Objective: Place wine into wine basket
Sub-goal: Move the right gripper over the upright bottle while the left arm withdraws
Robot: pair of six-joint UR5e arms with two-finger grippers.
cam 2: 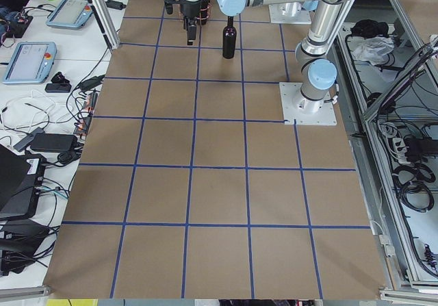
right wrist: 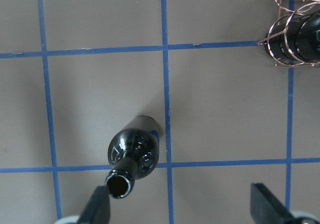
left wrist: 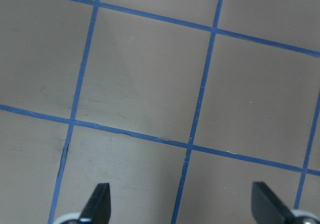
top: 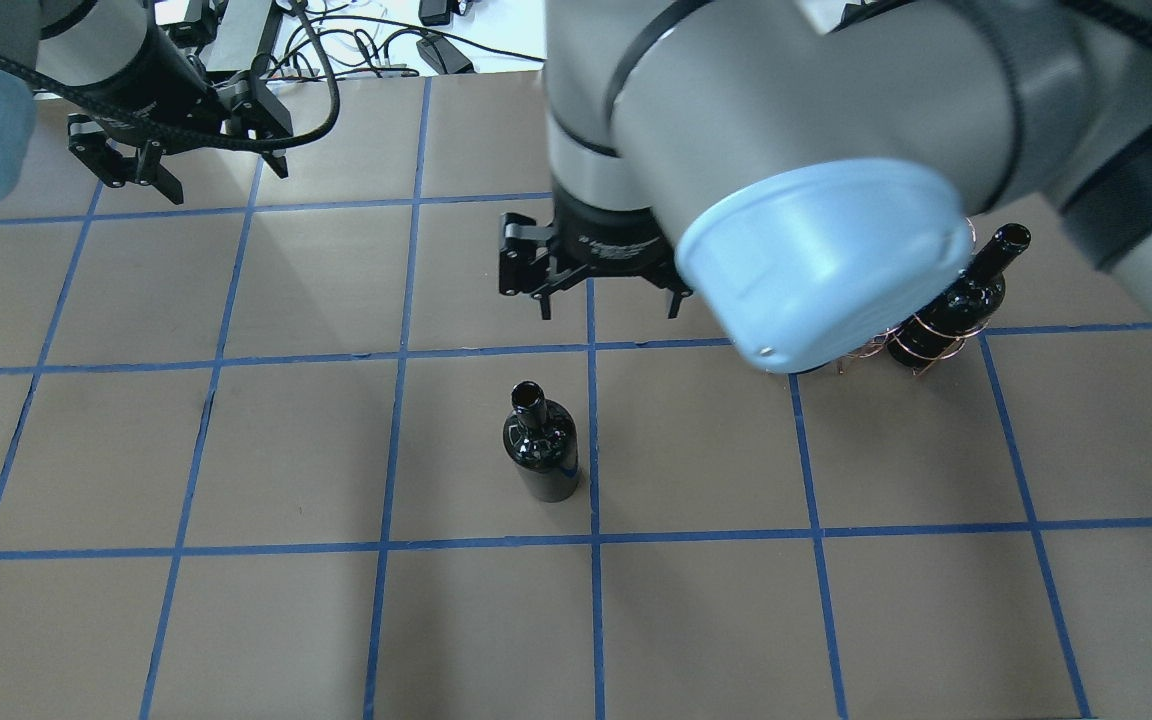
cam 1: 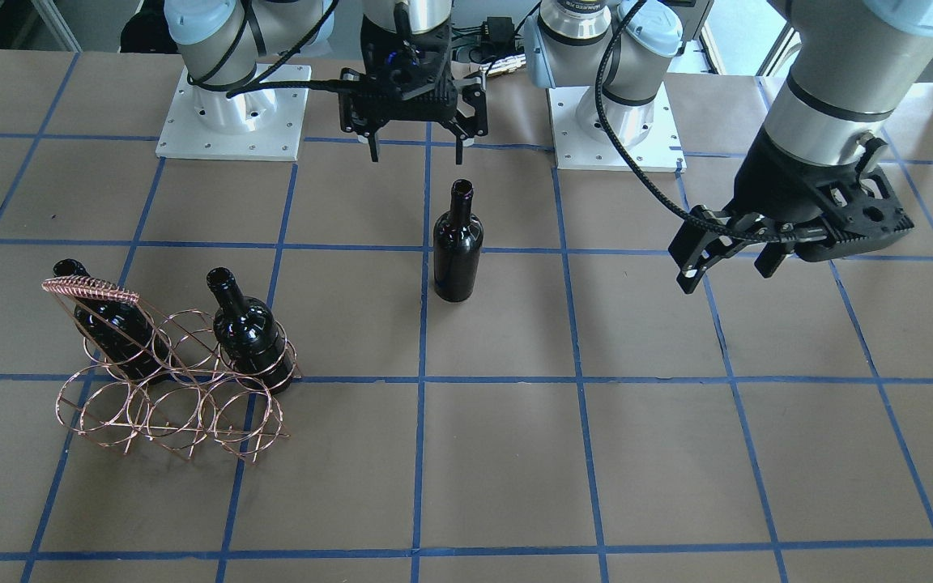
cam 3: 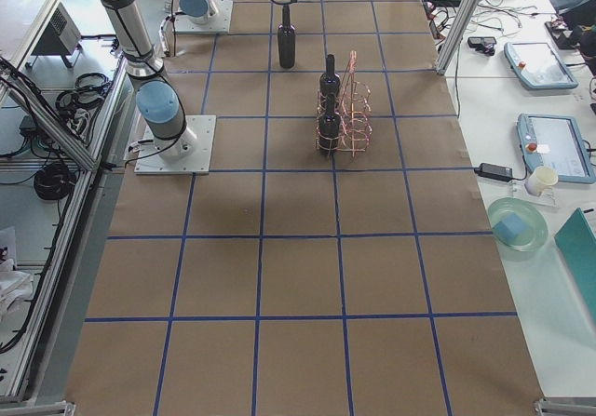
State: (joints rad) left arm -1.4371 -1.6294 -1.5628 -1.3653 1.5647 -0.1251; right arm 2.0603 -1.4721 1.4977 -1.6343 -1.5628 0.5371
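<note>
Two bottles (cam 1: 249,328) in wine basket (cam 1: 90,286) front-on, one hidden overhead, wine (cam 1: 457,251) upright

Overhead view: my right arm (top: 796,150) fills the upper right of the frame, its right edge blurred. It covers nearly all of the wine basket (top: 921,345). Only a few copper loops and one racked bottle (top: 971,295) show past the elbow cap. The other racked bottle (cam 1: 248,332) is hidden there.

Right wrist view: basket cut off by the upper right corner. Fingertips (right wrist: 97,209) of my right gripper (right wrist: 182,211) are cut by the bottom edge.

Left wrist view: left gripper (left wrist: 182,209) likewise, fingertips (left wrist: 100,204) clipped at the bottom edge.

Exterior left view: basket can't be made out.
</note>
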